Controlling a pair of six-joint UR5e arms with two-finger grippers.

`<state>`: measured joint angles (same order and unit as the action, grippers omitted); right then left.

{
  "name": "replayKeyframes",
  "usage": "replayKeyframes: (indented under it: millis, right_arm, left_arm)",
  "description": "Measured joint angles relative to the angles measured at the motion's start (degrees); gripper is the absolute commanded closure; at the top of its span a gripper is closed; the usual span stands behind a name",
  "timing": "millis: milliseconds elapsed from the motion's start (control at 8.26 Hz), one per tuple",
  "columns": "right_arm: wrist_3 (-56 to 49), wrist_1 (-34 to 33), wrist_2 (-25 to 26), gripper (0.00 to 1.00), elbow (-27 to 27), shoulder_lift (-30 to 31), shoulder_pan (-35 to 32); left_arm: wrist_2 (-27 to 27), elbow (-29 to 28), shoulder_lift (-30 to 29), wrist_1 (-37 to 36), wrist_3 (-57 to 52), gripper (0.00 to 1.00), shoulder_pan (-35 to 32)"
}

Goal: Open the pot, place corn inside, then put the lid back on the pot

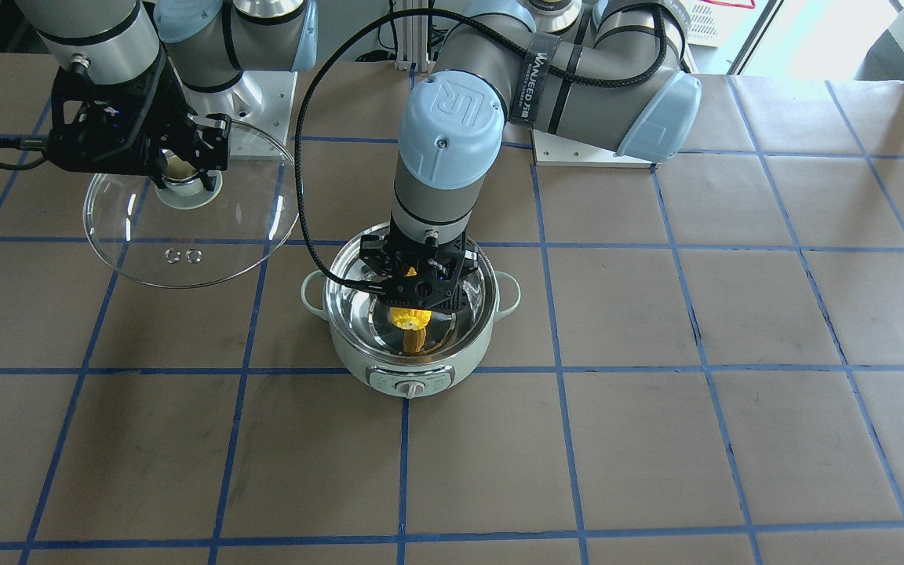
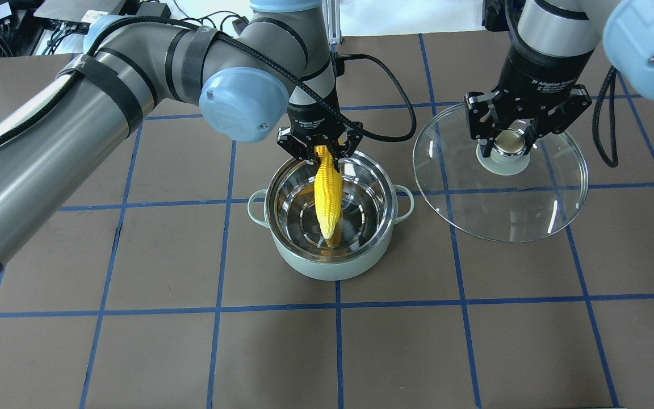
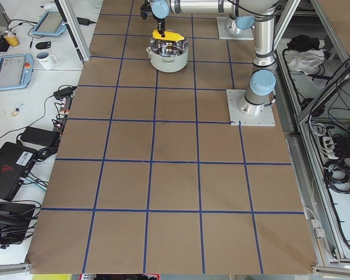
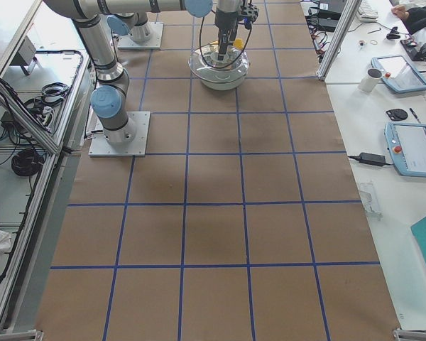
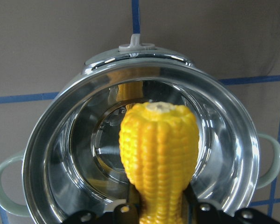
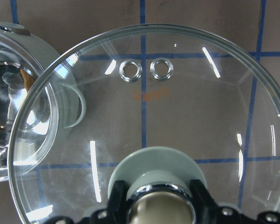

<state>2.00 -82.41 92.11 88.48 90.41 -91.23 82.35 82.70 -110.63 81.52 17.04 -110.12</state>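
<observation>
The pale green pot [image 2: 332, 267] stands open at mid-table, its steel inside showing. My left gripper [image 2: 320, 149] is above its back rim, shut on the yellow corn [image 2: 327, 193]. The corn hangs lengthwise down into the pot. In the left wrist view the corn [image 5: 158, 154] fills the middle, over the pot's rim [image 5: 51, 140]. I cannot tell if it touches the bottom. My right gripper [image 2: 507, 145] is shut on the knob of the glass lid [image 2: 508, 210]. It holds the lid off to the pot's right, apart from it. The lid [image 6: 177, 107] also shows in the right wrist view.
The table is brown with a grid of blue tape lines [image 2: 338, 341]. The arms' mounting plates [image 1: 593, 153] sit at the robot's edge of the table. Side desks with tablets [image 4: 412, 149] and a mug [image 4: 373, 78] lie beyond the table's edge.
</observation>
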Motion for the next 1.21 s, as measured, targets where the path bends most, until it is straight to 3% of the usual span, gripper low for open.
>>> replayKeyframes:
  millis: [484,605,726,847,968,1210]
  right_arm:
    - [0.02,-0.03,0.00,0.52,0.03,-0.03,0.00]
    - [0.02,-0.03,0.00,0.52,0.07,-0.05,0.00]
    - [0.03,-0.04,0.00,0.52,0.09,-0.05,0.00]
    - [0.06,-0.04,0.00,0.52,0.10,-0.06,0.00]
    - [0.06,-0.04,0.00,0.52,0.11,-0.06,0.00]
    - [0.03,-0.04,0.00,0.52,0.11,-0.06,0.00]
  left_arm:
    - [0.45,0.20,-2.08,-1.06,-0.22,1.00,-0.18]
    - [0.55,0.57,-2.45,-1.05,-0.06,0.81,-0.18]
    - [0.66,1.34,-2.50,-1.07,-0.07,0.51,-0.18]
    - [0.97,2.06,-2.50,-1.18,0.06,0.26,-0.18]
    - [1.25,2.62,-2.58,-2.19,0.47,0.10,-0.18]
    - [1.45,4.26,-3.20,-8.34,3.39,0.00,-0.18]
